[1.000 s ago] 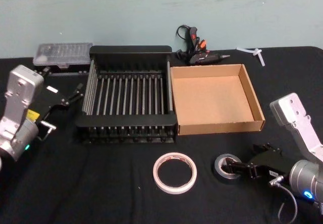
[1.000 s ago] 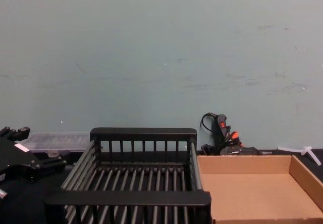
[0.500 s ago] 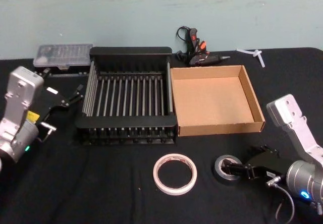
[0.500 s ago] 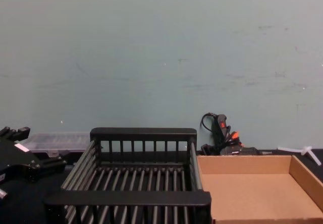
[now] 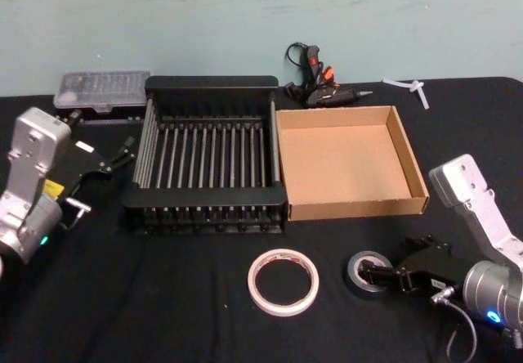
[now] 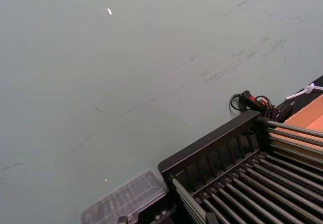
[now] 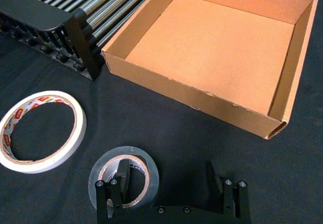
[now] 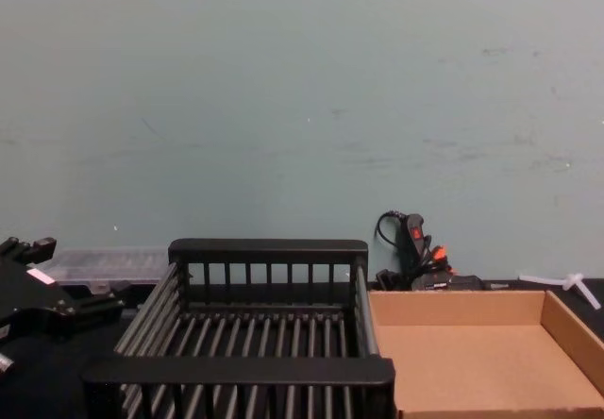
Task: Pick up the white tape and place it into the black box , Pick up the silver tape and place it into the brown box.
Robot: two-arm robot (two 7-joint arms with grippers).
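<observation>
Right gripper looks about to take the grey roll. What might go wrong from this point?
The right gripper is open, with one finger inside the silver tape's core and the other well outside. Closing would pinch only one wall, so the roll may tilt or slip during the lift. The white tape lies close by and might get nudged. The roll must also clear the brown box's near wall.
</observation>
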